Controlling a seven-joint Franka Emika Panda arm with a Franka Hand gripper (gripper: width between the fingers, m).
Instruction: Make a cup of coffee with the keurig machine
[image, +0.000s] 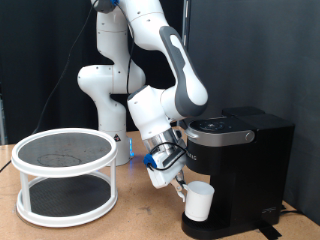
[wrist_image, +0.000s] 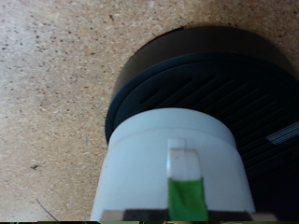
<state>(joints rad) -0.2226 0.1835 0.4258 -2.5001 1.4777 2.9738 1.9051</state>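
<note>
We're seeing the tool (image: 176, 183) gripping the cup (image: 199, 201) by its handle, cup held tilted at the keurig machine (image: 236, 165) drip base.

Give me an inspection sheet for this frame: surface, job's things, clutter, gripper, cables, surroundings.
Surface: speckled light wooden table.
Job's things: the cup, white, is held tilted at the round drip base of the keurig machine; the machine's lid is down. The wrist view shows the cup at the black ridged base.
Clutter: a white two-tier round rack with dark mesh shelves, at the exterior view's left.
Gripper: the gripper is at the cup's side by the machine; the fingers grip the cup's green-taped handle.
Cables: a dark cable hangs behind the arm.
Surroundings: black curtain backdrop.
</note>
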